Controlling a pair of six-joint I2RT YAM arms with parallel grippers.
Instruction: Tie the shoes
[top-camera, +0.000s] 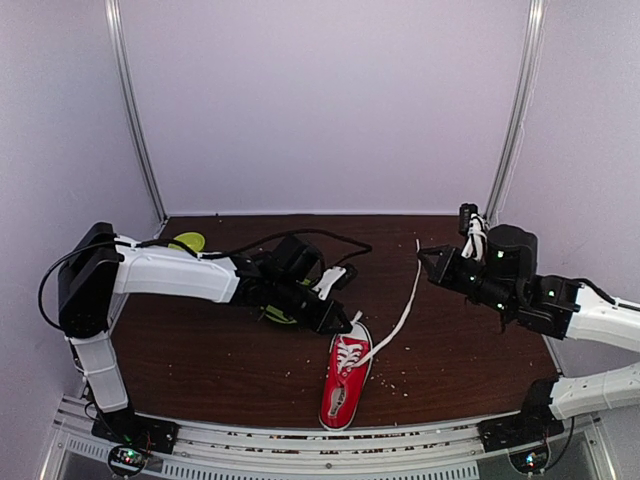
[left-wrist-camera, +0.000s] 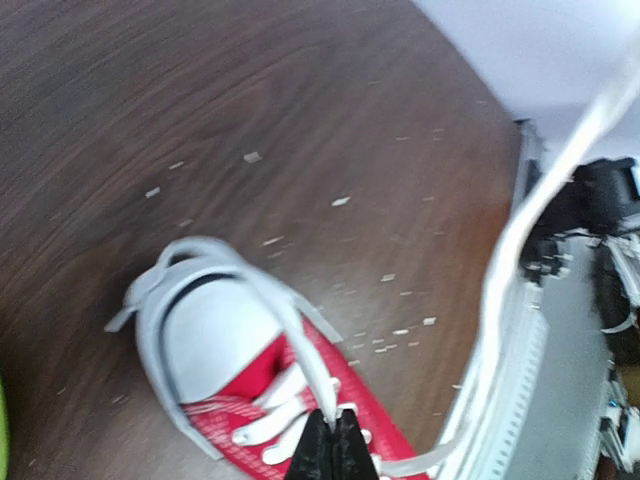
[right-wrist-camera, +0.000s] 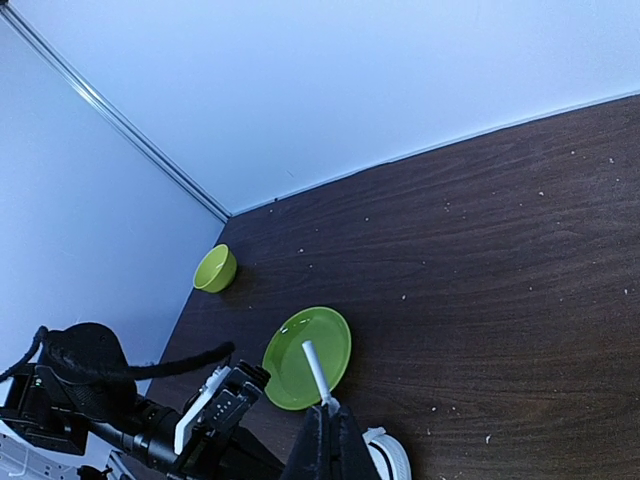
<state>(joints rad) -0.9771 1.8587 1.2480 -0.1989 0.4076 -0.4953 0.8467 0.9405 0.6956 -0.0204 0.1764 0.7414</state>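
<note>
The red shoe (top-camera: 345, 385) with its white toe cap (left-wrist-camera: 210, 330) lies near the table's front edge, toe pointing toward the back of the table. My left gripper (top-camera: 343, 323) hovers at the toe end, and in the left wrist view it (left-wrist-camera: 333, 422) is shut on one white lace (left-wrist-camera: 290, 330) that curves over the toe cap. My right gripper (top-camera: 422, 256) is out to the right, shut on the other lace (top-camera: 400, 318), which runs in a slack curve up from the shoe. In the right wrist view the lace's tip (right-wrist-camera: 315, 368) sticks out past the shut gripper (right-wrist-camera: 328, 410).
A green plate (right-wrist-camera: 305, 355) lies partly under the left arm (top-camera: 200, 275), and a green bowl (right-wrist-camera: 215, 268) sits at the back left corner. Small white crumbs dot the dark wooden table (top-camera: 470, 340). White walls close in the back and sides.
</note>
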